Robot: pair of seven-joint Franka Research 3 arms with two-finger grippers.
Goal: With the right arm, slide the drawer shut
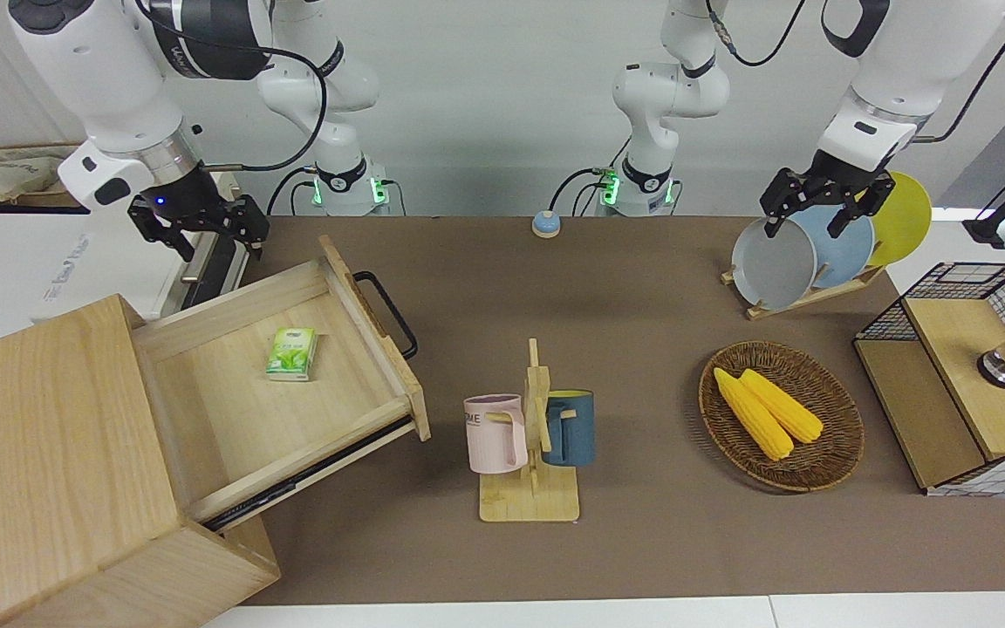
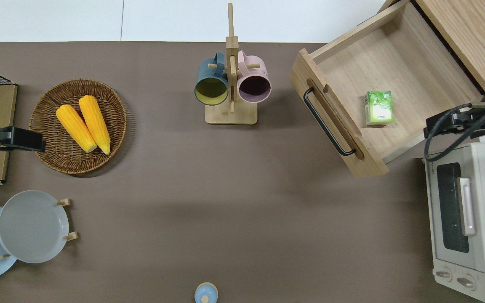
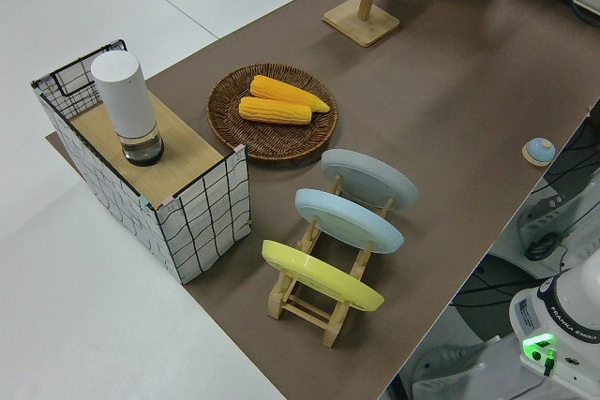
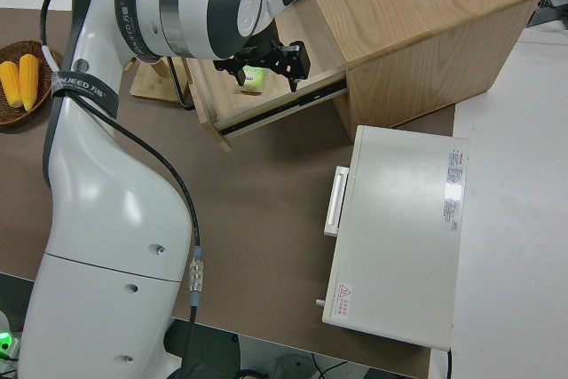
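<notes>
- Pale wood drawer (image 1: 276, 384) stands pulled well out of its cabinet (image 1: 49, 453), a green carton (image 1: 291, 353) inside
- We judge it stiff and easy-sliding; push the front panel by the black handle (image 1: 389, 312)
- Our right gripper (image 1: 197, 228) hangs open, empty
- Pink mug (image 1: 494, 433) reads "ME"; the carton's print is unreadable

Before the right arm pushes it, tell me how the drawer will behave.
The drawer likely glides straight on its side rail, stiff and fairly light. Its green carton may slide or tip if shoved hard. The right pincer hangs open.
</notes>
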